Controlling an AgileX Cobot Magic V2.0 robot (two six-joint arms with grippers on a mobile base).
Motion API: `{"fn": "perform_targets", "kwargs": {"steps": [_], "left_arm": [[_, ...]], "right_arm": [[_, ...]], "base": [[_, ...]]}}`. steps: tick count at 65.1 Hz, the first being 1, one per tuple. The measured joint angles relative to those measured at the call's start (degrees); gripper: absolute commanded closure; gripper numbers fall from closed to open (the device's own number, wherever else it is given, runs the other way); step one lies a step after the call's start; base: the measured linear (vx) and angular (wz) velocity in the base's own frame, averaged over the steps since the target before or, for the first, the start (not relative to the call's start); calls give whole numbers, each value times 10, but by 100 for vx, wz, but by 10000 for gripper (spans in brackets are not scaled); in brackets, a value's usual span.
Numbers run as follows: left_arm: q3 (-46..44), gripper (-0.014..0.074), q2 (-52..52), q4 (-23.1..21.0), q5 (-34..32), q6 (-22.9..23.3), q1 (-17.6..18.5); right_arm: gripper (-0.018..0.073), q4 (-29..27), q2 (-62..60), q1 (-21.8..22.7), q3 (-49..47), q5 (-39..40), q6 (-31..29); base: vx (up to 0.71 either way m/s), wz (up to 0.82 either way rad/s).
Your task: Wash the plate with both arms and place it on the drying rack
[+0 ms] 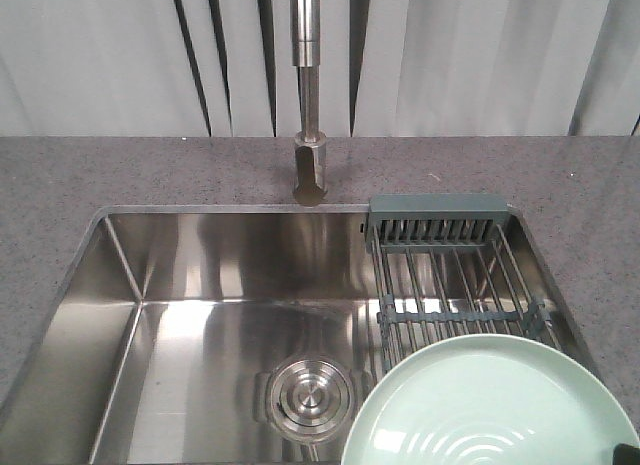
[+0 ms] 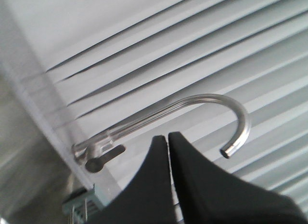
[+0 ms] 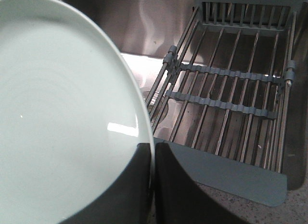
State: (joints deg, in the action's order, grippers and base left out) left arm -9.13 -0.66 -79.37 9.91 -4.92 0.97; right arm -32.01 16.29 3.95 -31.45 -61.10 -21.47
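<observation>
- At 5 o'clock in the front view: the plate (image 1: 490, 405), round and pale mint green, with faint concentric rings on its face. It hides the near end of the drying rack and part of the sink floor. Whether it touches the rack cannot be told.
- Right claw (image 3: 153, 146): two dark fingers pinching the plate (image 3: 62, 113) by its rim, one on the face side and one behind. In the wrist view the plate fills the 9 o'clock half. A black corner at 5 o'clock of the front view is probably this claw.
- Drying rack (image 1: 460, 275): parallel steel rods with grey-green plastic end bars, spanning the 3 o'clock side of the sink. Its slotted end bar lies at 12 o'clock, against the back edge. In the right wrist view the rack (image 3: 226, 89) sits at 2 o'clock, just beside the plate's edge, with nothing on its rods.
- Sink (image 1: 200, 265): rectangular brushed steel, set into the worktop.
- Drain (image 1: 308, 393): round steel, at 6 o'clock on the sink floor, just left of the plate.
- Worktop (image 1: 100, 175): speckled grey stone, surrounding the sink.
- Faucet (image 1: 308, 85): steel, upright at 12 o'clock behind the sink. In the left wrist view it shows as a curved spout (image 2: 192, 113).
- Left claw (image 2: 168, 136): black fingers pressed together, nothing between them, raised in front of the faucet and pale slatted blinds (image 2: 144, 41).
</observation>
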Motion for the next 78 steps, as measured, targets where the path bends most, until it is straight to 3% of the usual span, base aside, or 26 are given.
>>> {"fn": "perform_targets", "kwargs": {"steps": [10,26,40,61,78], "left_arm": [[-99,496,29,-4,8,-159,0],[-224,239,235,-4,105,-282,0],[-325,113,446,1,213,-341,0],[-524,113,778,-37,372,-435,0],[-714,113,1012,-63,507,-461,13]], "right_arm": [[564,0,0,0,0,0,0],[564,0,0,0,0,0,0],[564,0,0,0,0,0,0],[564,0,0,0,0,0,0],[564,0,0,0,0,0,0]], "base": [[0,0],[0,0],[0,0],[0,0],[0,0]]}}
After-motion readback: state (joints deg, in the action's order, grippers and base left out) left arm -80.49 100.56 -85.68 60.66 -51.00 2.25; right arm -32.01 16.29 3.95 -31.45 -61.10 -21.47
